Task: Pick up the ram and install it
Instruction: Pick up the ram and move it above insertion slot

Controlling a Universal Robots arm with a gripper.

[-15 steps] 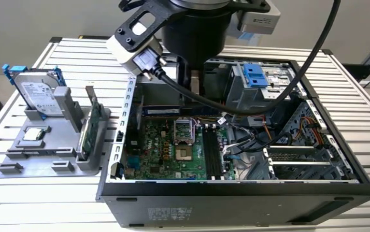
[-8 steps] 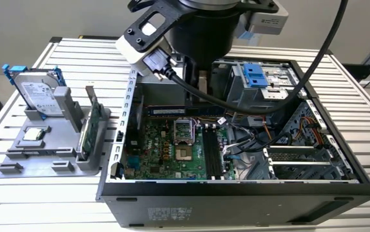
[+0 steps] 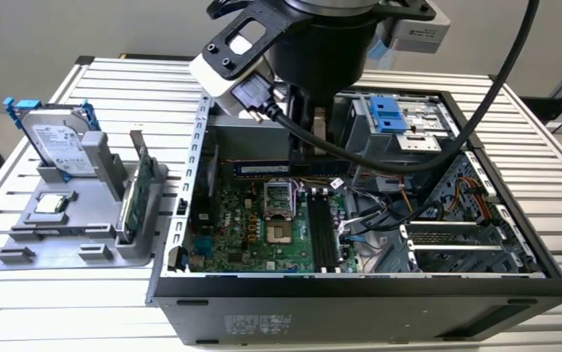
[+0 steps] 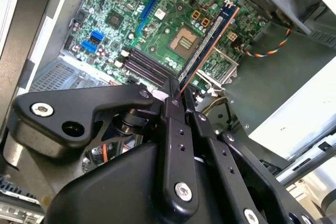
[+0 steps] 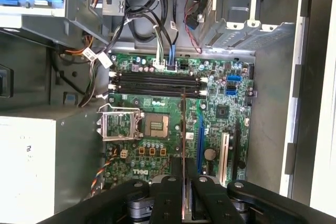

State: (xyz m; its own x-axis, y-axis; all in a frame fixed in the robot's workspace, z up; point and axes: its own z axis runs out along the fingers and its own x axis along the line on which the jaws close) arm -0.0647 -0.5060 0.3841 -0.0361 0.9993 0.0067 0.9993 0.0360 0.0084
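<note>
My gripper (image 4: pixel 178 92) is shut on the ram (image 4: pixel 207 40), a thin blue-green stick with dark chips that juts out from between the fingers. In the first wrist view the ram (image 5: pixel 183 129) appears edge-on as a slim dark bar above the gripper (image 5: pixel 183 181). It hangs inside the open computer case over the green motherboard (image 3: pixel 252 231), near the CPU socket (image 5: pixel 155 124). The long black memory slots (image 5: pixel 157 82) lie a short way beyond it. In the exterior view the ram (image 3: pixel 261 168) sits level under the arm, above the board.
Bundled cables (image 5: pixel 157 30) and a blue drive cage (image 3: pixel 389 114) crowd the case beside the slots. The case walls (image 3: pixel 193 169) close in on the board. On the exterior view's left, a grey tray (image 3: pixel 66 242) holds a hard drive (image 3: pixel 61 143) and a tall green card (image 3: pixel 134 198).
</note>
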